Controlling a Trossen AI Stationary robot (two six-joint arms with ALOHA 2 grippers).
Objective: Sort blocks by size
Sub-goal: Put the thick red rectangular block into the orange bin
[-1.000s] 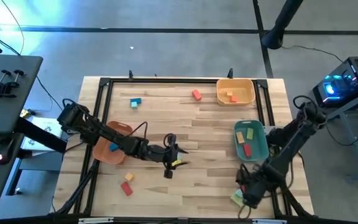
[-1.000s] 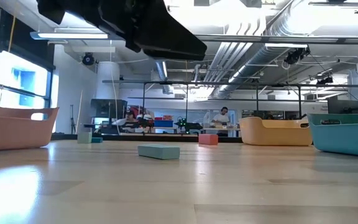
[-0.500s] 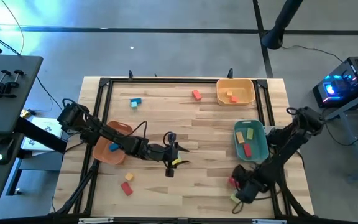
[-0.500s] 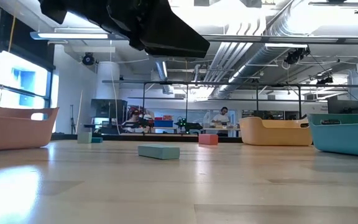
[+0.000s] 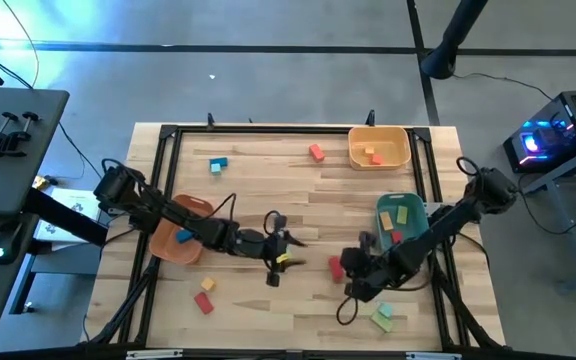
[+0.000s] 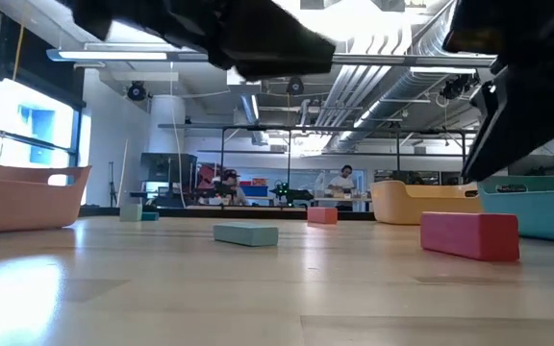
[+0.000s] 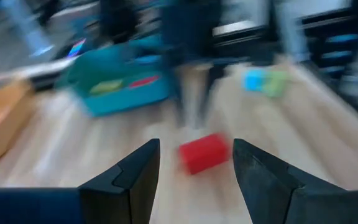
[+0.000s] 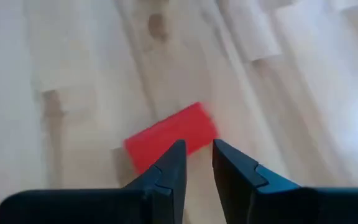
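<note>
A red block lies flat on the table right of centre; it also shows in the low view and the left wrist view. My right gripper slants down just behind the block, and a narrow gap shows between its fingers. The red block sits just past their tips. My left gripper hangs open at the table's middle and faces the red block. A yellow bit shows at the base of its fingers in the high view. A teal block lies on the table. My right gripper comes at the red block's long side slanting down from the table's right. Whether its fingertips touch the block I cannot tell. The block lies on the table, and in the low view the gripper's dark body stands above it.
The teal bin at the right holds yellow and red blocks, the yellow bin at the far right holds orange ones, and the orange bin at the left a blue one. Loose blocks: green and teal, red and yellow, blue, red.
My right gripper has swung from the near right corner toward the table's middle, tipping further down. The red block has come along with it toward the left and far side. The block now lies on the table in the low view, where it did not show before.
</note>
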